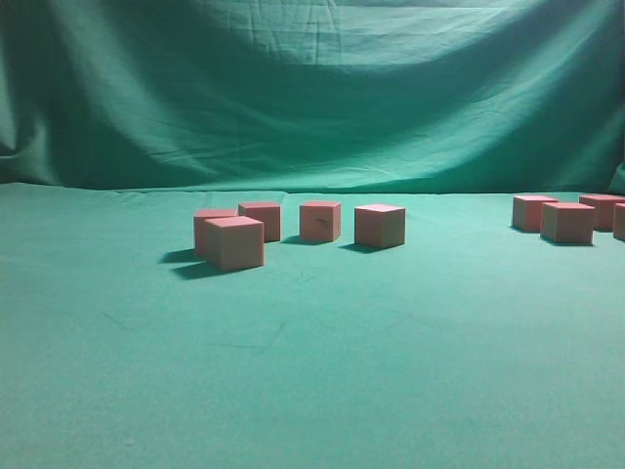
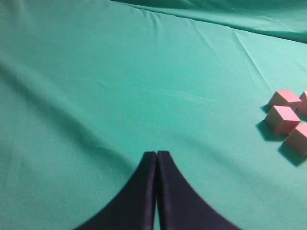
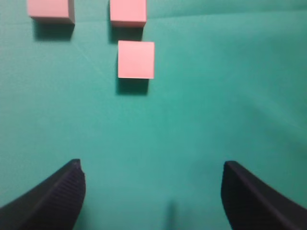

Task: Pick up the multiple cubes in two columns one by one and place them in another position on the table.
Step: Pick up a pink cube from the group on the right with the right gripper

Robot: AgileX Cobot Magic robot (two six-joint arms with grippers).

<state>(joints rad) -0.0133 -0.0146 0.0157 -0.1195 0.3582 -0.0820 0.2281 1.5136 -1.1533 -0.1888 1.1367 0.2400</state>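
Exterior view looks low along the green bench [image 1: 312,391], whose near half carries only cloth. Past the middle, 5 cubes sit in a loose cluster: the nearest cube [image 1: 234,242] at about 10 o'clock from frame centre, with a second [image 1: 207,223] just behind it, touching or nearly so, then 3 more in a row running right, [image 1: 260,219], [image 1: 320,220] and [image 1: 380,225], set slightly apart. Well apart at 3 o'clock sits a second group of 4 cubes, its front one [image 1: 567,222] nearest; the last is cut by the frame edge. A wrinkled green backdrop [image 1: 312,88] hangs behind. Neither arm shows here.

Left wrist view: the left gripper [image 2: 156,158] at 6 o'clock has its 2 black fingers pressed together, holding nothing, over bare cloth; 4 cubes lie at 3 o'clock, well away.

Right wrist view: the right gripper [image 3: 153,175] is spread wide and empty, fingers at 7 and 5 o'clock. 1 cube [image 3: 135,59] lies ahead at 12 o'clock, with 2 more beyond at the top edge.
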